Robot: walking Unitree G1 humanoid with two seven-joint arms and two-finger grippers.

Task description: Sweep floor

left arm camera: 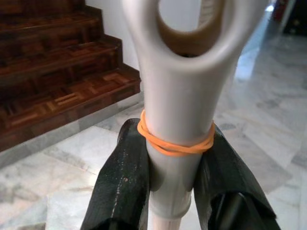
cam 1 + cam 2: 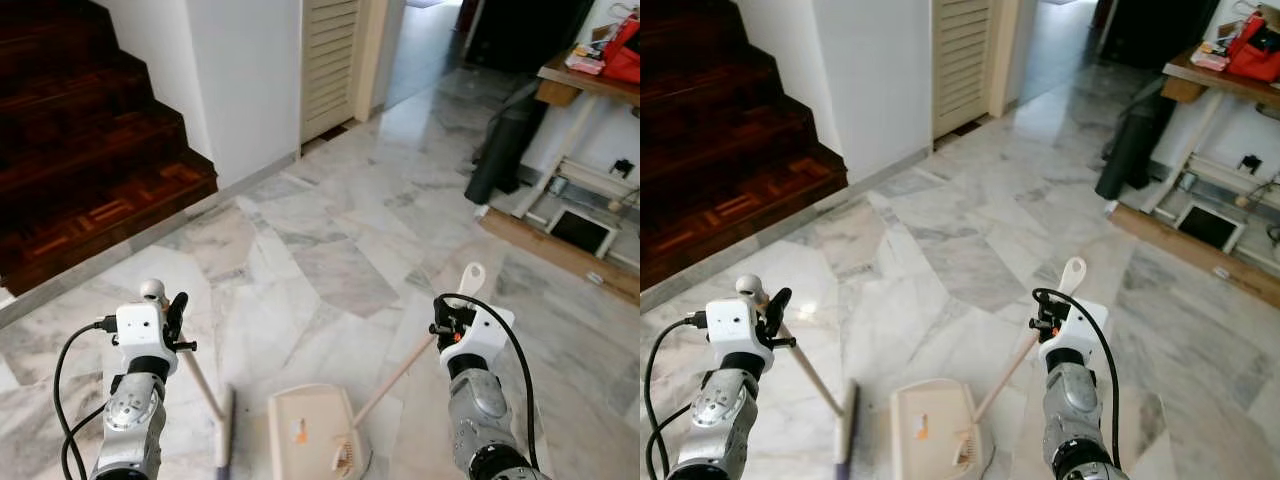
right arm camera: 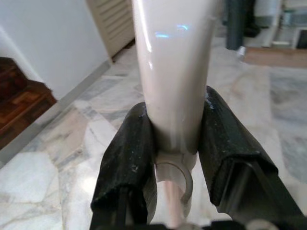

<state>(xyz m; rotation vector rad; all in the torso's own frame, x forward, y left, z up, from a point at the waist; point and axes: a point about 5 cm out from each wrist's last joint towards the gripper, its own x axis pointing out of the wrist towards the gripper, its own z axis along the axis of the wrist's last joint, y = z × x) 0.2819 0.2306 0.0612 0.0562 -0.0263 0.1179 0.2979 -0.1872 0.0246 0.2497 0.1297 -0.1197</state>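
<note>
we stand on a marble floor (image 2: 340,250) with a tool in each arm. our left gripper (image 1: 168,158) is clamped on the grey top of the broom handle (image 1: 177,100), just under its hanging loop, where an orange rubber band (image 1: 175,143) wraps the handle. the broom (image 2: 205,392) slants down from that grip to its head (image 2: 224,430), which rests on the floor just in front of us. our right gripper (image 3: 175,143) is closed tight on the pale handle of the dustpan (image 2: 405,365); the pan (image 2: 310,432) sits flat on the floor, just beside the broom head and to its right.

as for progress, we judge the sweeping to be at an early or middle stage. both tools are in hand and set down side by side, but we cannot make out any dirt on the tiles, only an orange bit and a brownish clump in the pan. the wide stretch of floor toward the wooden stairs (image 2: 80,150), the slatted door (image 2: 330,60) and the table (image 2: 590,80) looks still to be covered.
</note>
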